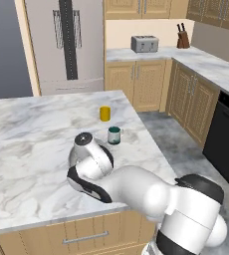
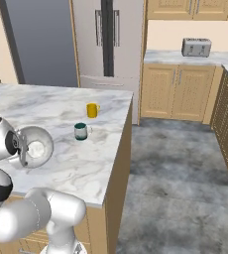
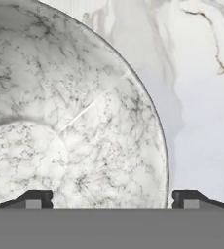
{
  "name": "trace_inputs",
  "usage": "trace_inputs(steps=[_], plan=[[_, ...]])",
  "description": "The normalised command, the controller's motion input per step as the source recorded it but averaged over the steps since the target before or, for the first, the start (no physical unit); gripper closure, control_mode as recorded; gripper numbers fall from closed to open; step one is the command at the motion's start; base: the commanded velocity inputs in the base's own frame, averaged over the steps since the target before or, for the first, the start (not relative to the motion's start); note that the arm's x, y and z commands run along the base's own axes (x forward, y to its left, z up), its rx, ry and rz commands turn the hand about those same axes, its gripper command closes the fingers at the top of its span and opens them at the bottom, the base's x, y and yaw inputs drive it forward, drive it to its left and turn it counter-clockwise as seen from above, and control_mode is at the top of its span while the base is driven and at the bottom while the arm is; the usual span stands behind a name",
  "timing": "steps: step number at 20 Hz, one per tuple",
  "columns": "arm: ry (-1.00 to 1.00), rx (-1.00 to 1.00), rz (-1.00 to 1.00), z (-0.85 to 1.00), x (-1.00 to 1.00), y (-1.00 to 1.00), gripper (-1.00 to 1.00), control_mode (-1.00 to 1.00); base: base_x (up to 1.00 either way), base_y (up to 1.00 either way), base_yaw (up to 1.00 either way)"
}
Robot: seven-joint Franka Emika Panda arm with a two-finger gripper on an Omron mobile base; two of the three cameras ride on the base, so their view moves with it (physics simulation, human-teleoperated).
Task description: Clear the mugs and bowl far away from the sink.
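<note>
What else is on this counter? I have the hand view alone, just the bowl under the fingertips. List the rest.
Observer: Two mugs stand upright beyond the bowl: a yellow mug and a teal mug.
Operator: Tell me which one is nearer the bowl.
Observer: The teal mug. The yellow mug stands farther back, apart from it.
Operator: Give me the teal mug's handle side.
Observer: Its handle points toward the counter edge beside the open floor, away from the bowl.
</note>
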Motion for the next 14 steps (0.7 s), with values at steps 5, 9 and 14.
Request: trace_inputs(steps=[5, 9, 14], plan=[[-0.05, 0.0, 0.0, 0.7, 0.0, 0.06, -1.0, -1.0, 0.0, 0.0, 0.0], [-0.07, 0.0, 0.0, 0.48, 0.2, 0.0, -1.0, -1.0, 0.0, 0.0, 0.0], [-0.02, 0.02, 0.07, 0.03, 0.87, 0.0, -1.0, -1.0, 0.0, 0.0, 0.0]])
